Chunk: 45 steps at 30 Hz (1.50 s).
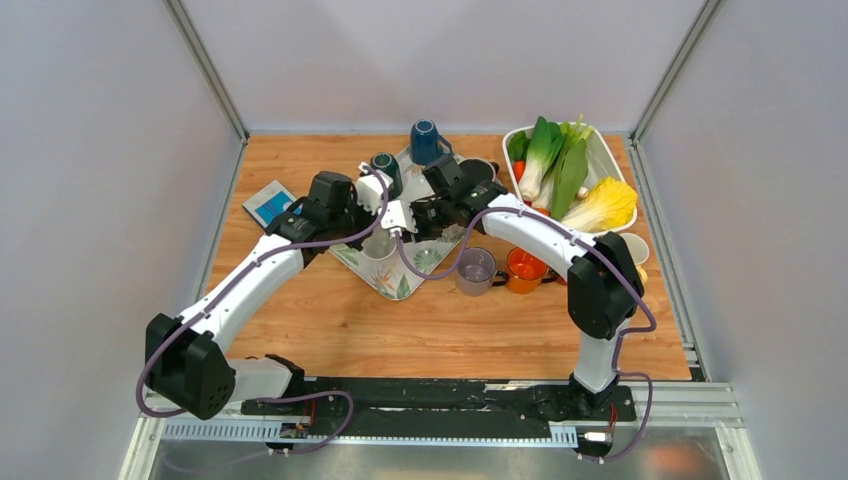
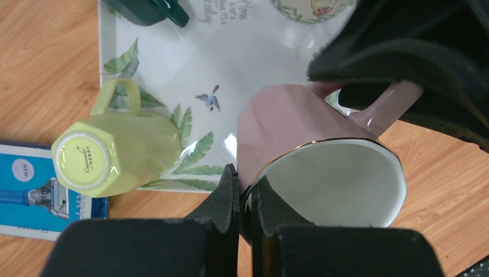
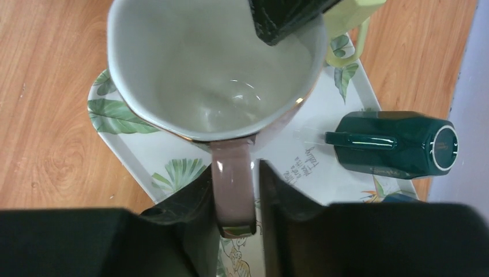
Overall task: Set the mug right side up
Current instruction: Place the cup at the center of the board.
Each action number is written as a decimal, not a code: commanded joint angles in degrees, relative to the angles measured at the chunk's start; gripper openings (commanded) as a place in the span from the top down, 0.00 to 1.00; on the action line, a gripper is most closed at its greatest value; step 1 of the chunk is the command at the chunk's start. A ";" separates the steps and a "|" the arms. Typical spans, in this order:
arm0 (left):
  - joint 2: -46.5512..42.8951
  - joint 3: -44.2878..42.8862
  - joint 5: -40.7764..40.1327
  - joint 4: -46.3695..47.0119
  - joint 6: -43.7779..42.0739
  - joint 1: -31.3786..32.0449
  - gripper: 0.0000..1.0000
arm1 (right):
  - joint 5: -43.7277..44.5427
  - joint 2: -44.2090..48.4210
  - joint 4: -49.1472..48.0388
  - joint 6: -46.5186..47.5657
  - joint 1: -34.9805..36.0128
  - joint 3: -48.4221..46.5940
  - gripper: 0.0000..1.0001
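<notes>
Left gripper (image 2: 245,199) pinched on pink mug (image 2: 288,121) rim, mug tipped over tray (image 2: 254,52) edge. Right gripper (image 3: 233,203) jaws straddle its handle (image 3: 230,173), can't tell if clamped. Yellow-green mug (image 2: 115,150) left of left gripper, well apart; dark green mug (image 3: 398,144) behind right gripper, bare tray between

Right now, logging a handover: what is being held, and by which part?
The pink mug: left fingers pinch its wall at the rim; right fingers flank its handle, whether clamped I cannot tell.
</notes>
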State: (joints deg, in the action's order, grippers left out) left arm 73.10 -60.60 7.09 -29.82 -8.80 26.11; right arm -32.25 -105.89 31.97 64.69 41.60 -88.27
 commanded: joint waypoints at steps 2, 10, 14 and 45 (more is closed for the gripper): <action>-1.20 -2.13 2.60 5.83 1.90 -0.09 1.00 | 2.49 -1.32 3.16 2.19 1.98 -3.67 0.83; -3.67 -5.51 5.46 -0.23 1.43 -4.13 0.48 | 4.11 0.80 3.11 -3.24 0.92 -0.47 1.00; -9.95 -6.67 12.70 -2.53 0.84 -11.51 0.28 | 2.52 3.64 2.79 -7.05 -1.20 3.48 1.00; -16.46 19.11 25.50 2.37 -5.35 -14.33 0.44 | -14.03 22.21 -9.21 -10.13 -6.28 29.26 1.00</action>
State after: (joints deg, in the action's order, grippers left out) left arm 56.21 -41.85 31.14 -32.53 -17.19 11.92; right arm -39.86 -88.31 28.34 48.75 33.89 -59.09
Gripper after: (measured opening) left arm 0.564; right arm 0.213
